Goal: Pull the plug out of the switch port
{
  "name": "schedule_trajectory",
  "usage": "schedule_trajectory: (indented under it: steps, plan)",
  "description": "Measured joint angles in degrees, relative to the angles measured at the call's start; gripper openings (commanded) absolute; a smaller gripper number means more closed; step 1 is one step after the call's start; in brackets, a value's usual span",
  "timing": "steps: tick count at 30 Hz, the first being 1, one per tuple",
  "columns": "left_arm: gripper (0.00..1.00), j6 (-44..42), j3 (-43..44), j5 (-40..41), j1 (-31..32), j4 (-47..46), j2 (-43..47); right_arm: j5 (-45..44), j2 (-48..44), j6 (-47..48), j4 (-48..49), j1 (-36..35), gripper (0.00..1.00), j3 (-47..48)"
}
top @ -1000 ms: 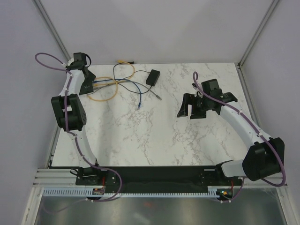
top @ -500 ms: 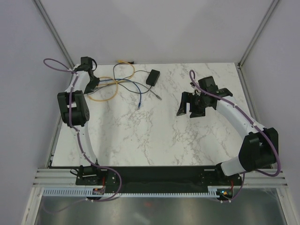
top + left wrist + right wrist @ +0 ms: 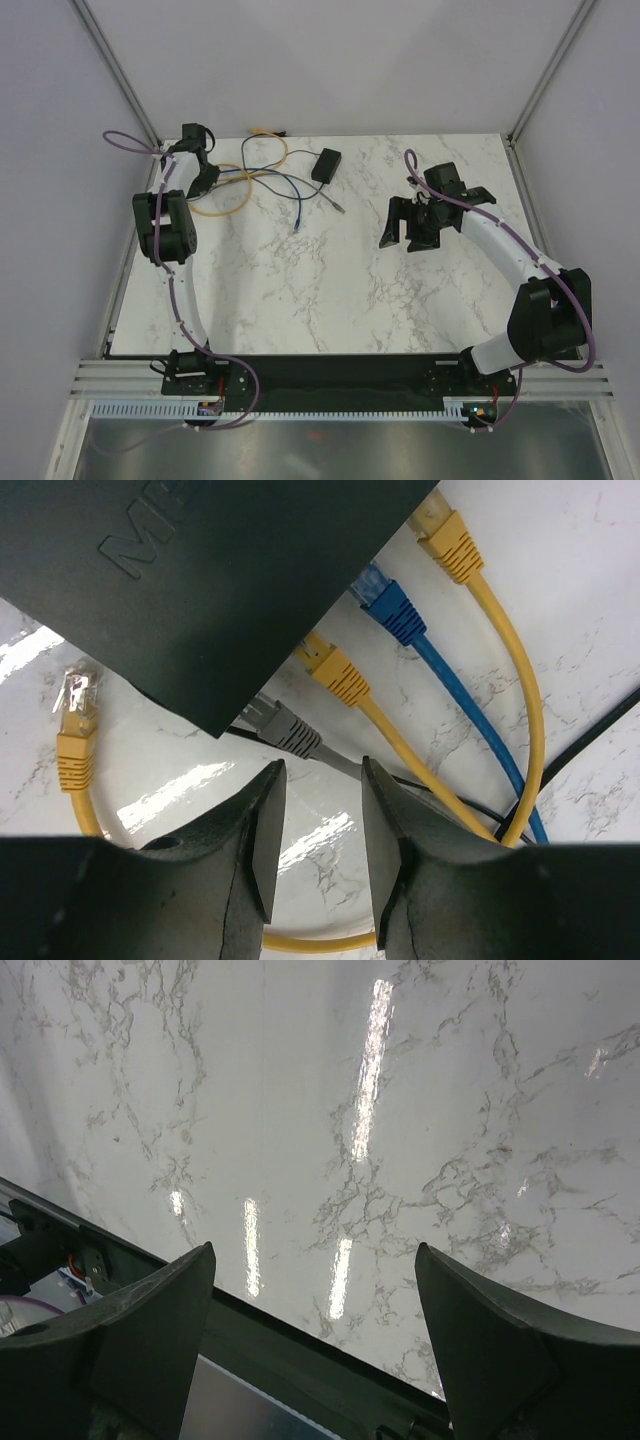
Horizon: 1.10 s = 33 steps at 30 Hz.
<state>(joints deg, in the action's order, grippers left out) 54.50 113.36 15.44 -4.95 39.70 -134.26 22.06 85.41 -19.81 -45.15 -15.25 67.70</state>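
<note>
Black switch box now lies just under the left gripper, which has swung in with fingers partly apart and empty, so the grey plug, not yet out of the box's edge, looks next to grab; the right gripper hangs wide open

Surface: white marble pattern, glossy under the lights.
Small black adapter block: lies flat on the surface, near its far edge.
Blue cable, free end: nearside-left of the block, apart from it.
Grey-tipped free end: just nearside of the block.
Yellow cable loop: left of the block, at the far edge.
White slotted duct: well nearside of the block, past the surface's near edge.
</note>
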Motion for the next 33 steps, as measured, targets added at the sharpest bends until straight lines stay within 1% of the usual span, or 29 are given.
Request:
schedule_trajectory:
  steps: [5,10,16,19,20,25,26,29,33]
  plan:
    - [0.45,1.11,2.49,-0.09,0.02,0.44,-1.73,0.00,0.35,0.17,-0.20,0.52,0.89,0.02]
    - [0.41,1.44,4.76,-0.50,0.11,0.76,-3.30,0.04,1.70,0.39,-0.44,0.79,0.89,0.50]
    - [0.32,1.46,4.76,-0.48,0.35,0.81,-3.48,0.07,2.60,0.63,-0.81,0.90,0.89,1.03]
    - [0.24,1.49,4.63,-0.48,0.52,0.68,-3.48,0.07,2.64,0.68,-0.83,0.90,0.89,1.03]
    - [0.19,1.49,4.50,-0.50,0.59,0.55,-3.48,0.09,2.64,0.72,-0.83,0.90,0.89,1.03]
    - [0.04,1.44,3.15,-0.66,1.03,-0.72,-3.45,0.13,2.75,0.83,-0.85,0.90,0.89,1.03]
    - [0.02,1.44,2.69,-0.66,1.14,-1.05,-3.34,0.13,2.75,0.90,-0.85,0.90,0.89,1.03]
    - [0.02,1.31,0.48,-0.76,1.31,-1.84,-2.12,0.22,2.75,1.16,-0.85,0.90,0.89,1.03]
    - [0.02,1.16,-5.44,-1.22,1.64,-2.40,1.49,0.37,2.75,1.25,-0.83,0.90,0.89,1.03]
